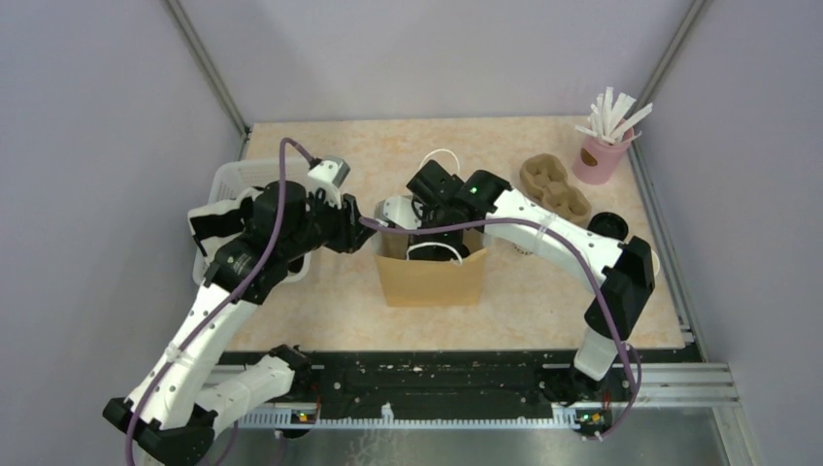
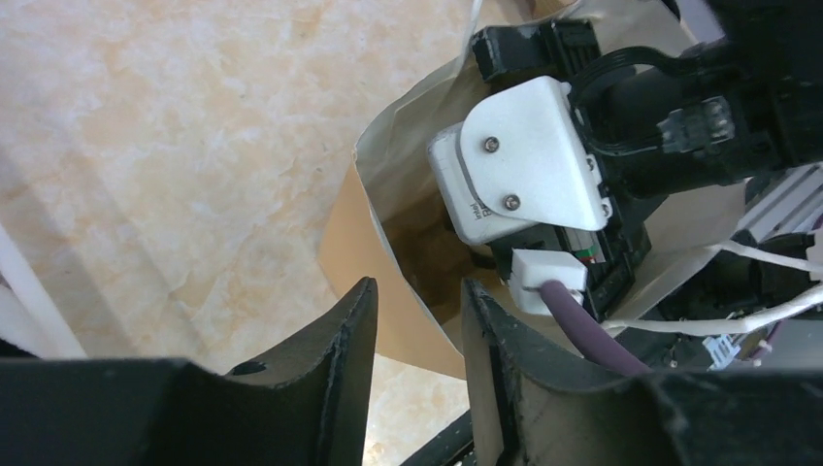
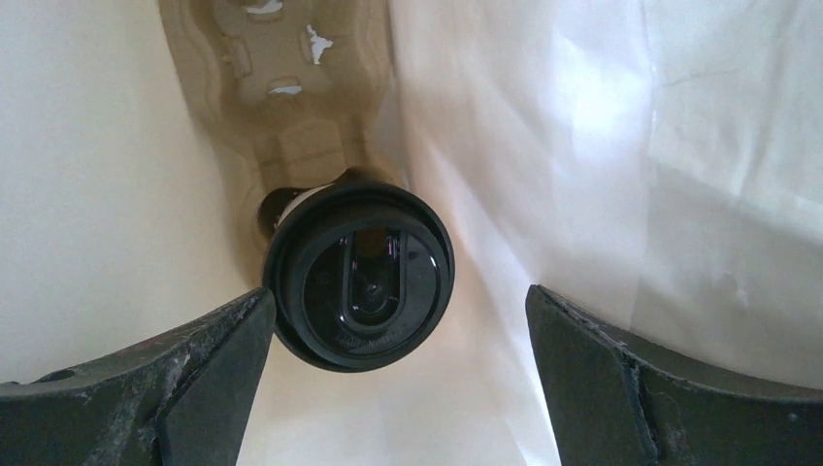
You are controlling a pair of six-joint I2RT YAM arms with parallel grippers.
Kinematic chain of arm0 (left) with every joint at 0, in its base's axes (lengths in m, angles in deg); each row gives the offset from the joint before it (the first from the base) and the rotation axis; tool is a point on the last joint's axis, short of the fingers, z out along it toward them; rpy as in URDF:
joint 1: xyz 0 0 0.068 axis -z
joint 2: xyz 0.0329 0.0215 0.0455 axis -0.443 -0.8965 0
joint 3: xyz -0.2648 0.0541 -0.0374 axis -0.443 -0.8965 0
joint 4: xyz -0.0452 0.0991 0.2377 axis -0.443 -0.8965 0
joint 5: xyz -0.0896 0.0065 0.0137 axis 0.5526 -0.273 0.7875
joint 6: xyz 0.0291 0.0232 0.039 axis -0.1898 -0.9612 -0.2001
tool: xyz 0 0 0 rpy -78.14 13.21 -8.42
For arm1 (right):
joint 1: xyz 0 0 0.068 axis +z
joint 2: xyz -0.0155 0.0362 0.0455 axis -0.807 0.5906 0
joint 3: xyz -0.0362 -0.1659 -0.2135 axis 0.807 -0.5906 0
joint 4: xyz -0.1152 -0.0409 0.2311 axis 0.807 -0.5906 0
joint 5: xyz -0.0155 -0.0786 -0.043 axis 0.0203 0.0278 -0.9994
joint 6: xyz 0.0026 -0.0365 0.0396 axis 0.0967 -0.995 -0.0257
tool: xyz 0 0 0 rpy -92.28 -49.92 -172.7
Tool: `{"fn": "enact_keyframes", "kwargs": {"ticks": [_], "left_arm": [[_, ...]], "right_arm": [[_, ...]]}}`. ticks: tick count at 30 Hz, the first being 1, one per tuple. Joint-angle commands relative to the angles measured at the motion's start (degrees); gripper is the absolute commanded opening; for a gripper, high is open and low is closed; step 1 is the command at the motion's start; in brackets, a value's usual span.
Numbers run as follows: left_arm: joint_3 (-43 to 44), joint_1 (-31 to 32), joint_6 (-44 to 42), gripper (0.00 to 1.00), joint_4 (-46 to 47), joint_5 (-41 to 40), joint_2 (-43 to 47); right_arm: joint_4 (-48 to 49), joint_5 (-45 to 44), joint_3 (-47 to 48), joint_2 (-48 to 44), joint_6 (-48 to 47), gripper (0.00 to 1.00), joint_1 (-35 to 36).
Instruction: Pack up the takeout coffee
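Lot 1, takeout coffee [image 3: 359,286]. White paper cup under a round black lid, upright, viewed from straight above. Lodged deep inside the brown paper bag [image 1: 432,277], at one end of a pulp cup carrier [image 3: 291,146] lying on the bag's floor. Held by nothing.

Lot 2, right pincer [image 3: 398,296]. Reached down through the bag's mouth, released, jaws spread wide to either side of the cup. One finger just beside the lid's rim, the other well apart from it. Contact between near finger and lid: cannot tell.

Lot 3, left pincer [image 2: 417,296]. At the bag's upper left rim, fingers parted with the paper wall standing between them, not clenched on it.

Lot 4, brown paper bag. Upright at mid tabletop [image 1: 320,316], mouth open, white cord handles [image 1: 444,152] showing at the rim.

Lot 5, loose black lids [image 1: 607,225]. On the tabletop beside the right arm, near a second pulp carrier [image 1: 555,184].

Lot 6, pink cup [image 1: 597,160] holding white wrapped straws [image 1: 611,112]. Far right corner, just behind the second pulp carrier.

Lot 7, white basket [image 1: 228,189]. Left edge of tabletop, partly beneath the left arm.
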Motion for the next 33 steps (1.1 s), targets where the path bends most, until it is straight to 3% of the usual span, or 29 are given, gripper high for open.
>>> {"fn": "enact_keyframes", "kwargs": {"ticks": [1,14,18,27,30,33], "left_arm": [[-0.58,0.03,1.05,0.41,1.76,2.52,-3.20],[-1.08,0.06,0.74,0.40,1.65,4.71,-3.38],[0.09,0.05,1.62,0.46,0.79,5.82,-3.63],[3.29,0.06,8.14,0.52,-2.45,7.67,-5.36],[4.15,0.05,11.61,0.53,-3.29,9.06,-6.70],[4.46,-0.01,15.90,0.55,-3.48,10.76,-7.65]], "right_arm": [[1.95,-0.18,3.17,-3.04,2.50,0.98,0.67],[-3.78,-5.69,18.65,-3.64,10.20,0.99,1.17],[-5.97,-8.03,23.85,-3.92,14.05,0.99,2.49],[-15.42,-30.71,33.97,-8.18,42.13,0.99,2.77],[-18.27,-31.39,29.50,-11.66,47.84,0.99,-0.99],[-18.81,-24.10,24.51,-14.78,51.59,0.99,-7.54]]}}
